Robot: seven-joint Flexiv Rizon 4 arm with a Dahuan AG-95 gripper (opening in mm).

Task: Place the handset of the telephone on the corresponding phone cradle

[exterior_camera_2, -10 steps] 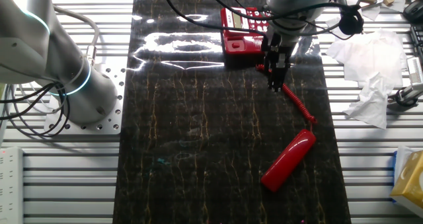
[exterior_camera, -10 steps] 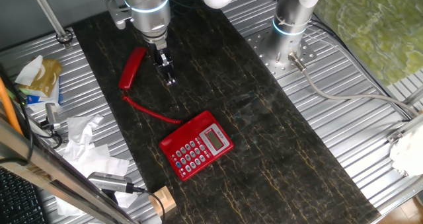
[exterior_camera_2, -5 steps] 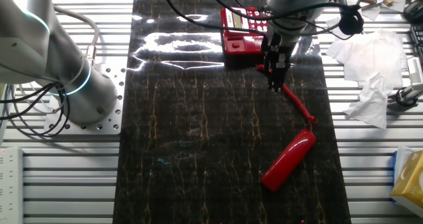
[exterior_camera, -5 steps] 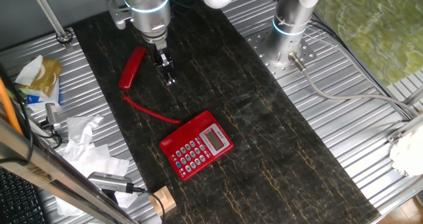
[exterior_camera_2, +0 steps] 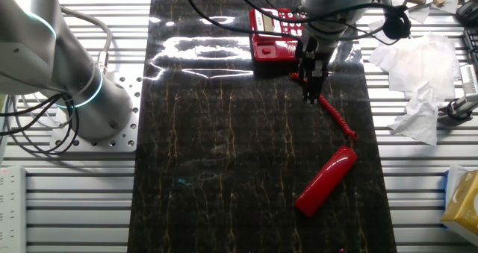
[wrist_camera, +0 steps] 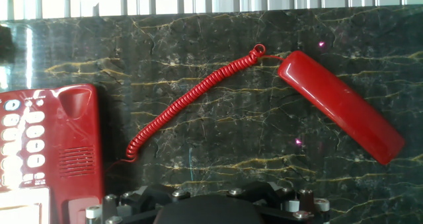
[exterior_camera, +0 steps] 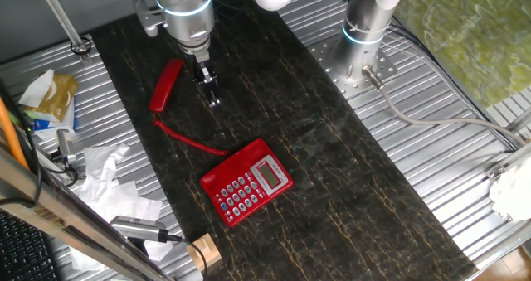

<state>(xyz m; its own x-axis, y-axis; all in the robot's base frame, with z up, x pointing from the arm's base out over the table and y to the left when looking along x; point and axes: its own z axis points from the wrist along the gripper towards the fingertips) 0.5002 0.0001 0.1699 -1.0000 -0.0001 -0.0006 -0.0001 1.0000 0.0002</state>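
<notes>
The red handset (exterior_camera: 166, 85) lies flat on the dark mat, off the base, to the left of my gripper (exterior_camera: 213, 99). Its red coiled cord (exterior_camera: 187, 138) runs to the red telephone (exterior_camera: 246, 182) nearer the mat's front. The phone cradle (exterior_camera: 235, 162) beside the keypad is empty. My gripper hangs above the mat between handset and telephone; its fingers are wide open and hold nothing. In the other fixed view the gripper (exterior_camera_2: 310, 95) is above the cord (exterior_camera_2: 337, 117), between the telephone (exterior_camera_2: 270, 48) and the handset (exterior_camera_2: 326, 181). The hand view shows the handset (wrist_camera: 340, 105), cord (wrist_camera: 192, 98) and cradle (wrist_camera: 76, 141); part of my gripper shows along the bottom there.
Crumpled white paper (exterior_camera: 108, 177), a yellow-and-white packet (exterior_camera: 48, 94) and tools lie on the metal table left of the mat. A second arm's base (exterior_camera: 365, 32) stands at the back right. A wooden block (exterior_camera: 203, 252) sits at the mat's front corner.
</notes>
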